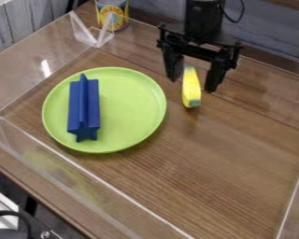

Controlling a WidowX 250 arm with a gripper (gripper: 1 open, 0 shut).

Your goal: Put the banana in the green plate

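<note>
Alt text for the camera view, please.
Open black gripper poised around a small yellow banana on a wooden table; left of it, a green plate holds a blue block. Printed can behind.

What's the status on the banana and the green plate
Gripper open, astride the banana's far end. Banana on the table, right of the green plate. Blue block takes up the plate's left side.

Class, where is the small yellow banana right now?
The small yellow banana lies on the brown wooden table, right of the round green plate in the camera view.
</note>
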